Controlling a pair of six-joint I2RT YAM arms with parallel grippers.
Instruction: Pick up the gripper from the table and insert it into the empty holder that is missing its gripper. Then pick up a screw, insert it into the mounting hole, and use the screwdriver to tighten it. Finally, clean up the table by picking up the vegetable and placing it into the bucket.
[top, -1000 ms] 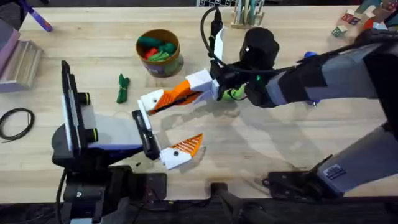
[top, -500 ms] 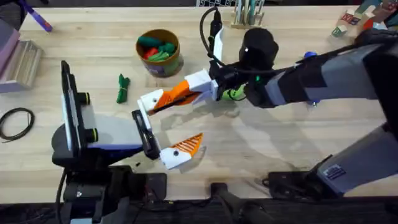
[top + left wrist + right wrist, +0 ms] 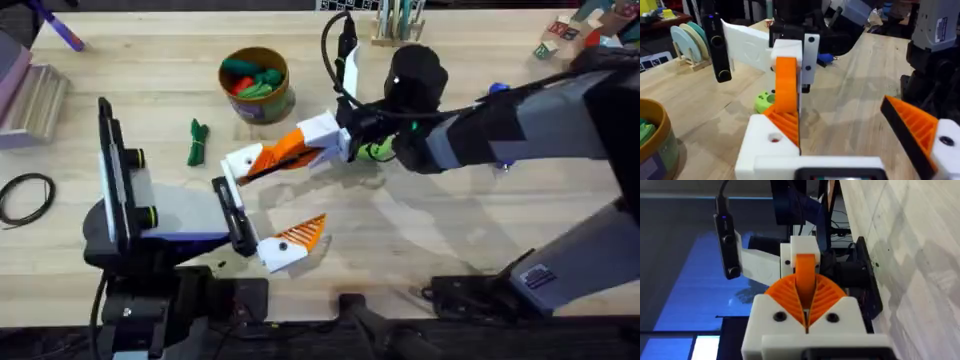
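- Hovering at the left arm's jaw, the small orange wedge-shaped plastic gripper is pinched in the closed right gripper, apparently pressed at the white plastic holder, not seated.
- Left gripper spread wide, empty.
- Screwing seems undone.
- Dark-green toy vegetable lies beside the tan-rimmed bucket.

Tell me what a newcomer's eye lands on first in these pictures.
The right gripper, near the table's middle, is shut on the gripper, an orange wedge pinched between its ribbed pads. Just below it in the overhead view, the left gripper stands open, one orange finger apart. Behind them the bucket holds red and green toys, and the vegetable lies on the table to its left.
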